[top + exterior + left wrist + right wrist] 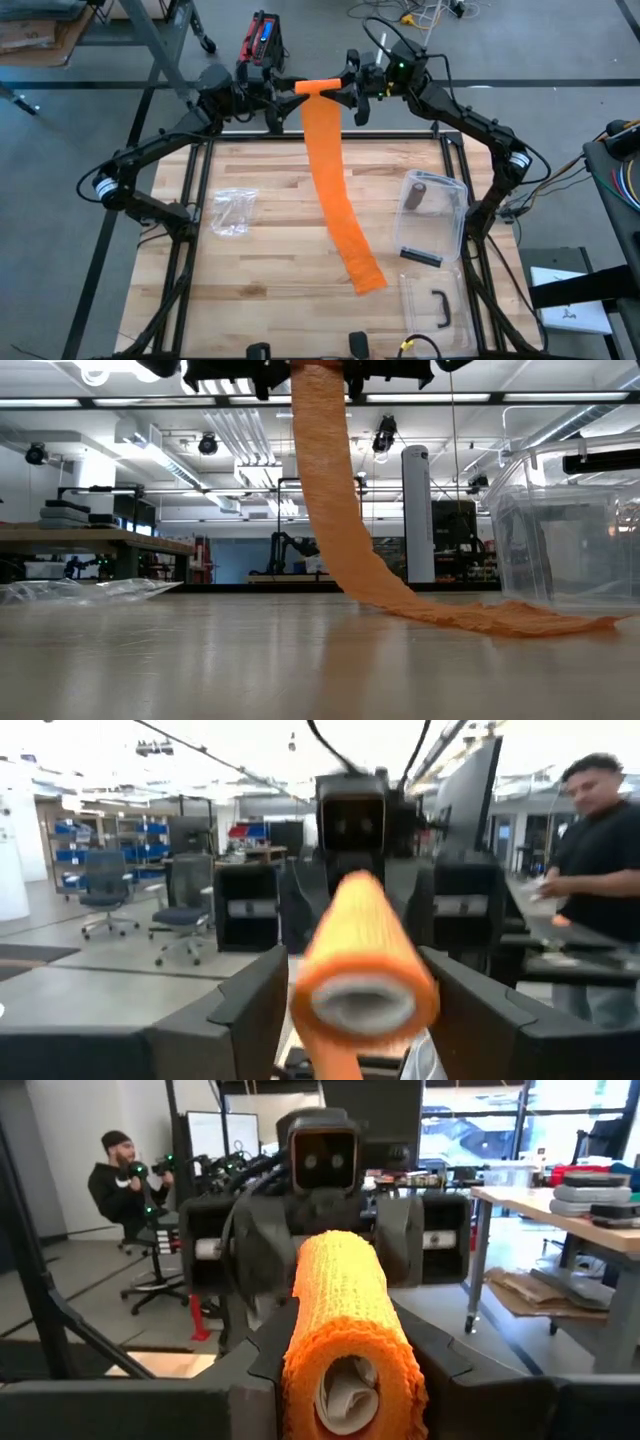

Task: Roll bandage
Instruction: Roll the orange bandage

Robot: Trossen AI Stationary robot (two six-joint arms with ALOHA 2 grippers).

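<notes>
An orange bandage roll (320, 86) is held level, high above the table's far edge, between my two grippers, which face each other. A loose strip (335, 190) hangs from it, and its lower end (520, 622) lies on the table at the near right. My right gripper (350, 1380) is shut on the roll's right end. My left gripper (360, 1010) is open at the left end, one finger on either side of the roll (365, 970) with narrow gaps. My right gripper pinches the roll's right end by its curved sides (300, 1350) between its two fingers (240, 1385). It comes level from the table's right, the fingers lying along the roll. The roll is level and lifted clear, and the strip hangs slack below it.
A clear plastic container (432, 215) with a brown item inside stands at the right, its lid (435, 305) nearer the front edge. A clear plastic bag (232, 210) lies at the left. A person (600, 890) is in the room beyond the table.
</notes>
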